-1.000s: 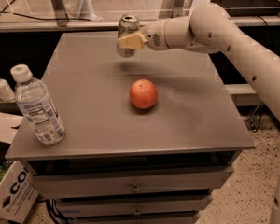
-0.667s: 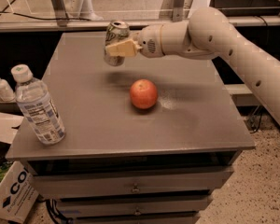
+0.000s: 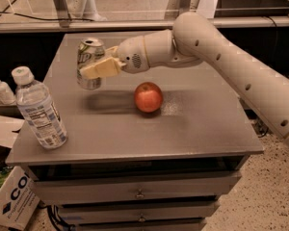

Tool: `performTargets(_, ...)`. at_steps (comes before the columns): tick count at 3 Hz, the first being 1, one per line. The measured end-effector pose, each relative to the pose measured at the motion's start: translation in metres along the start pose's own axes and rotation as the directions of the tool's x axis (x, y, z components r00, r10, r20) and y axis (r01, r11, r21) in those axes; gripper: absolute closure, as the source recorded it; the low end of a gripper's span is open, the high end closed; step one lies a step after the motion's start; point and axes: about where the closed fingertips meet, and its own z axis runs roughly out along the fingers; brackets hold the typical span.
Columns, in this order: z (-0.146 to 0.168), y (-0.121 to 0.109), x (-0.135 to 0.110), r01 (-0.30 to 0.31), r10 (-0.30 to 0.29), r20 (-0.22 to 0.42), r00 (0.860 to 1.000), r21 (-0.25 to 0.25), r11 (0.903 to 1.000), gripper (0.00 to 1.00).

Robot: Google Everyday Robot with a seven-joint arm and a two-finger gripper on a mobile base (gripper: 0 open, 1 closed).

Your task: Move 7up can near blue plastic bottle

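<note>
Above the left rear part of the counter (image 3: 135,134), the gripper (image 3: 91,67) is grasping the can (image 3: 90,57), clenched around its middle. One pale finger (image 3: 100,69) is lying across the side of the can that faces the camera; the other is hidden behind it. The can is hanging roughly upright in the air, clear of the surface, with its pull-tab top showing and part of the green logo visible on its pale label. Its shadow (image 3: 106,101) is falling on the counter just below and slightly to the right.

The arm (image 3: 221,57) is reaching in from the right edge of the view, crossing over the back of the counter, with the wrist pointing left toward the can.

The bottle (image 3: 38,112) is standing upright at the front left corner of the counter, white cap on top and blue-and-white label around its lower half. It is well apart from the can, nearer the camera and further left.

An apple (image 3: 148,97) is sitting near the middle of the counter, to the right of the shadow and below the wrist, touching neither can nor bottle.

Off the counter to the left, a pump bottle (image 3: 1,88) is standing on a lower ledge, and a box (image 3: 14,201) is resting on the floor below. Drawers (image 3: 139,192) are showing in the counter's front.
</note>
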Motion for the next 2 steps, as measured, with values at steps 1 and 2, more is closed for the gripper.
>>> performTargets(1,0.026,0.03,-0.001,0.068,-0.074,-0.038,0.997,-0.138,0.9881,1.0)
performTargets(2,0.045,0.049,0.002,0.126,-0.144,-0.064,0.988,-0.231,0.9648,1.0)
